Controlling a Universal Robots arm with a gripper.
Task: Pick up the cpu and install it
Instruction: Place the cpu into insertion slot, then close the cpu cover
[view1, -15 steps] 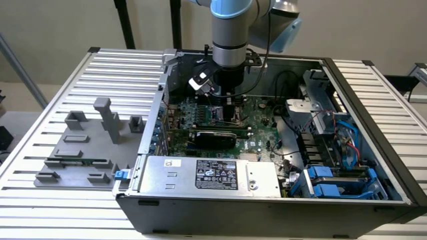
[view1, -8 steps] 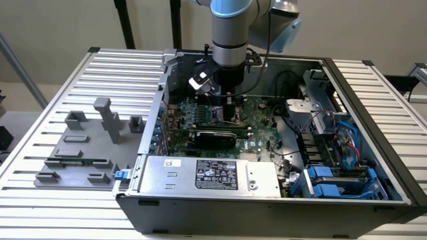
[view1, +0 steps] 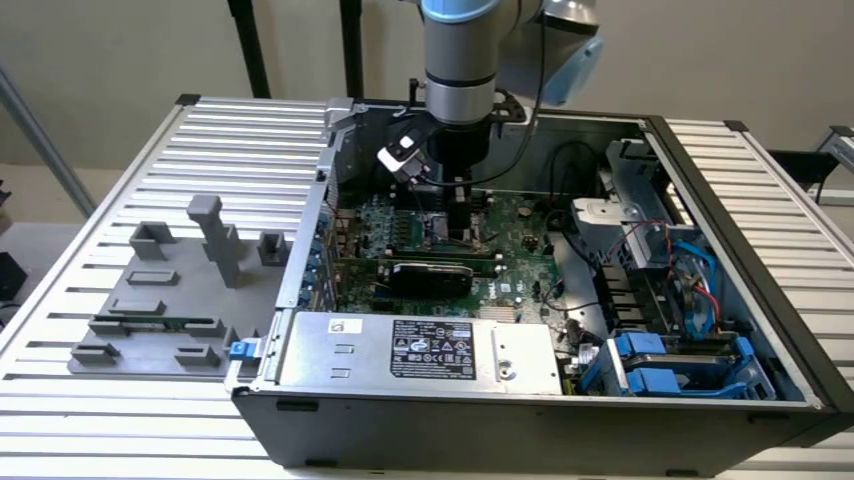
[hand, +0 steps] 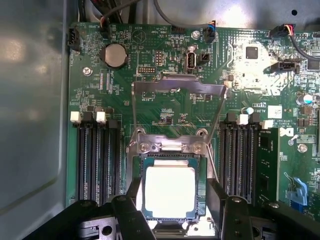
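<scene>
Lying flat, cpu (hand: 170, 191) square with socket (hand: 172, 158)

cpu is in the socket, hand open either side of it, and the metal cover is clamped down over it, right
Not quite. The wrist view shows the cover swung open, off the cpu, not clamped down over it. The rest holds: the cpu lies in the socket with the hand open either side of it.
</scene>
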